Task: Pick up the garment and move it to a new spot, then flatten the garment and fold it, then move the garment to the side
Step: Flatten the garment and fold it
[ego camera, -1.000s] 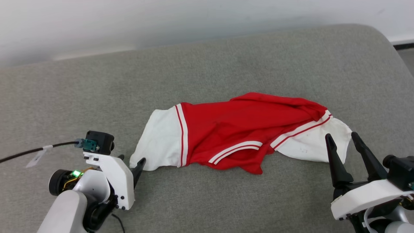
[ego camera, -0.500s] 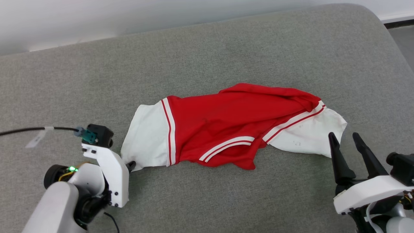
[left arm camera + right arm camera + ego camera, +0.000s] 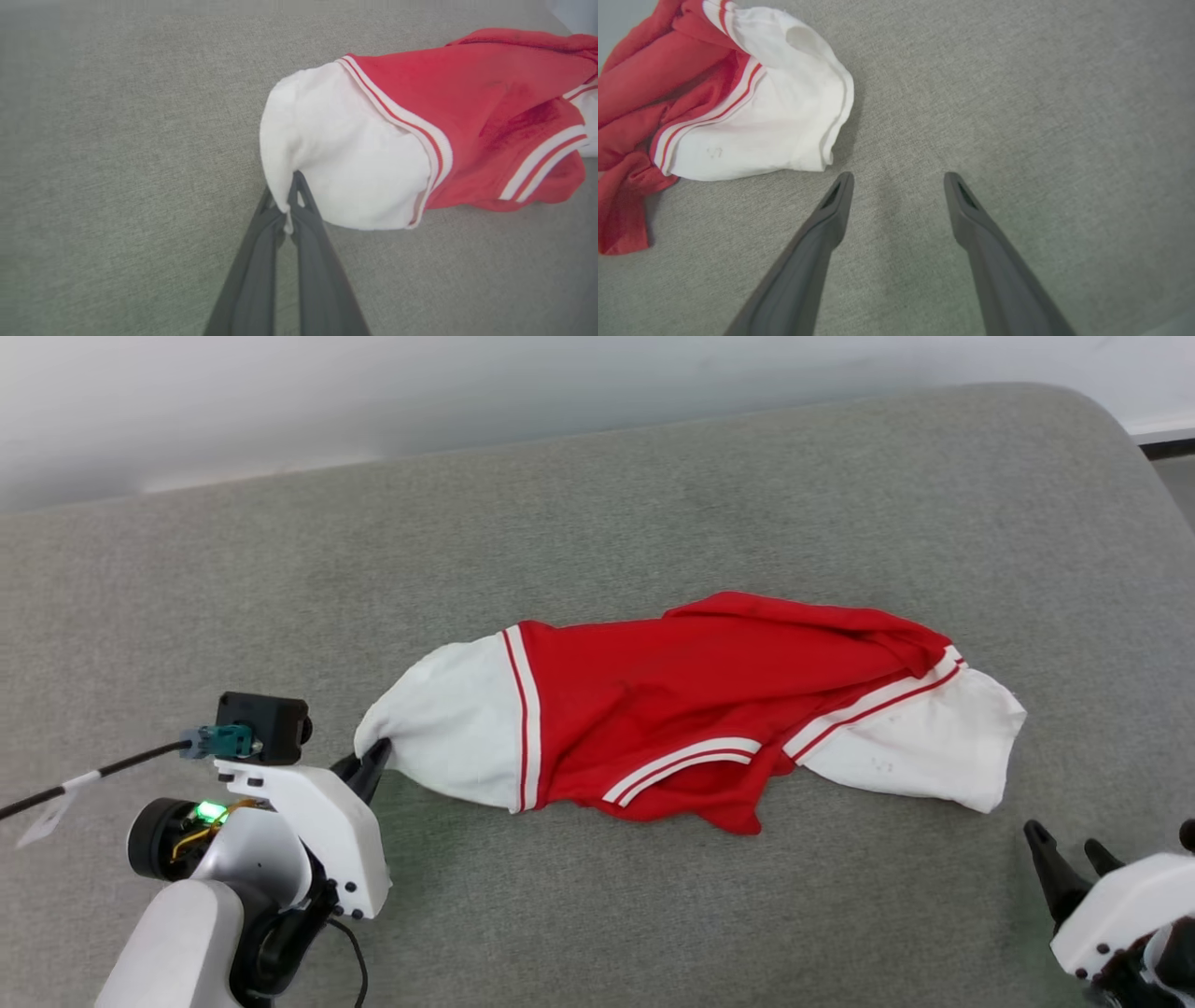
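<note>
Garment (image 3: 681, 709): red body, white sleeves, crumpled across the middle of the grey cushion (image 3: 597, 504).
Left gripper (image 3: 288, 205): fingers pinched together on the left sleeve's near edge.
Right gripper (image 3: 899, 179): fingers spread wide, holding nothing — just near of the right sleeve, apart from it.

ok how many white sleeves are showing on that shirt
2. One sleeve at the garment's left end, pinched by the left end effector; the other sleeve at its right end, apart from the open right end effector.
</note>
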